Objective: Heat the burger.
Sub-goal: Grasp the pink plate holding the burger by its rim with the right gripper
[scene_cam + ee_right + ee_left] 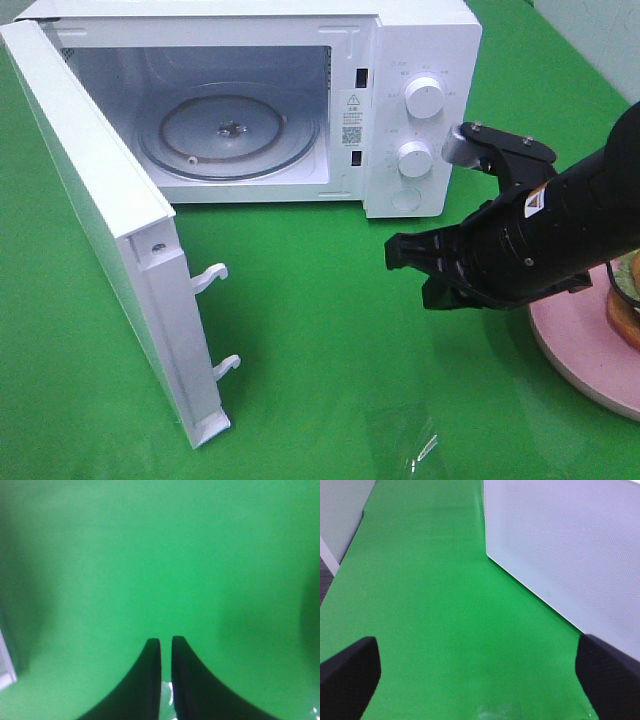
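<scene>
The burger (627,298) sits on a pink plate (575,345) at the right edge of the exterior high view; only a sliver of lettuce and bun shows past my right arm. My right gripper (393,254) (166,641) hangs low over the green cloth, left of the plate and in front of the microwave's control panel. Its fingers stand almost together with a thin slit and nothing between them. My left gripper (477,647) is open and empty beside the microwave door's outer face (570,545). It is out of the exterior high view.
The white microwave (420,110) stands at the back with its door (100,220) swung wide open to the left. Inside lies a bare glass turntable (228,135). Two knobs (424,98) are on the right panel. Green cloth (330,330) covers the table.
</scene>
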`<move>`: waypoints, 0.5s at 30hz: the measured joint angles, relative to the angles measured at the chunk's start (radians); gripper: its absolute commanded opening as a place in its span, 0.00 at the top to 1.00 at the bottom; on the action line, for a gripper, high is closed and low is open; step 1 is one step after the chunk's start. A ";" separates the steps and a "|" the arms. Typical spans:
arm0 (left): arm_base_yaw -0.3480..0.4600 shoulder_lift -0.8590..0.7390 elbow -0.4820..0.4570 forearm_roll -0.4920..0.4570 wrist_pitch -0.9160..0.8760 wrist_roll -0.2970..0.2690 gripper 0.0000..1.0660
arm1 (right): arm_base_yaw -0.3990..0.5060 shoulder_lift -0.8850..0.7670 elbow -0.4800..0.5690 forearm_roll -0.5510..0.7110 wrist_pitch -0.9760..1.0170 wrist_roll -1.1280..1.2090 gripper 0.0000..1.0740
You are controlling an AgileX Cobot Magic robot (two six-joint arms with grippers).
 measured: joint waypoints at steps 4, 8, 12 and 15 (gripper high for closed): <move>0.000 0.000 0.000 0.000 0.000 0.000 0.08 | 0.000 0.000 -0.057 -0.081 0.183 -0.032 0.88; 0.000 0.000 0.000 0.000 0.000 0.000 0.08 | 0.000 0.000 -0.109 -0.148 0.321 -0.035 0.86; 0.000 0.000 0.000 0.000 0.000 0.000 0.08 | -0.001 0.000 -0.154 -0.198 0.448 -0.037 0.85; 0.000 0.000 0.000 0.000 0.000 0.000 0.08 | -0.026 0.000 -0.184 -0.218 0.526 -0.038 0.84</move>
